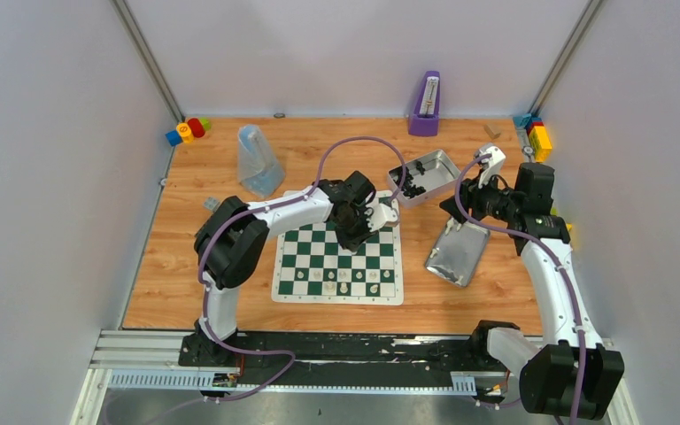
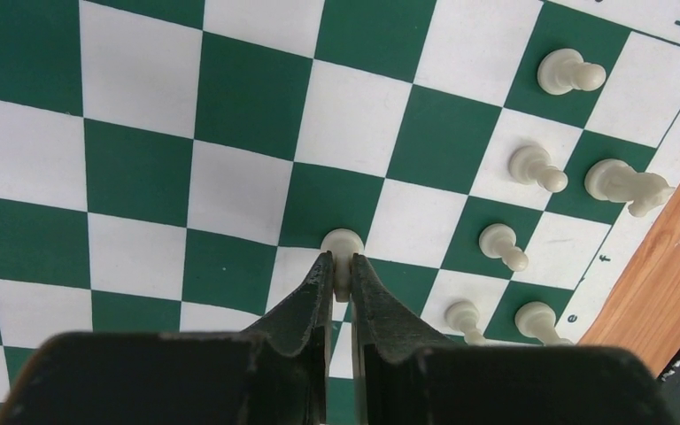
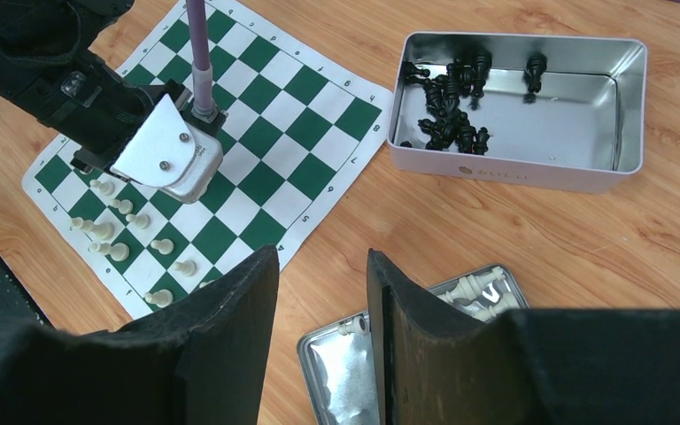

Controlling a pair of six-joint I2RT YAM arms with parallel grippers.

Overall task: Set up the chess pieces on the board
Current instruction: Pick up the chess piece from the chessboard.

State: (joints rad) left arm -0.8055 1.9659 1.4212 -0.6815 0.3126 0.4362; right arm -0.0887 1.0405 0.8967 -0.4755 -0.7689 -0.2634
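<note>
Left gripper point(image 2: 341, 258) is pinched shut on a white pawn point(image 2: 343, 241), a finger on each side of it, out among the open squares of the board point(image 2: 142, 177). More white pieces point(image 2: 536, 166) stand in two rows along the board's near edge. Right gripper point(image 3: 322, 257) hangs partly open and holds nothing. It's above bare wood, with a tin point(image 3: 513, 173) of black pieces point(image 3: 447, 97) beyond it and a flat lid point(image 3: 332, 372) carrying a few white ones just below.

One board point(image 1: 308, 253), two metal trays point(image 1: 440, 166), two arms point(image 1: 283, 211), seven cream chess pieces point(image 2: 571, 73) in the left wrist view.
</note>
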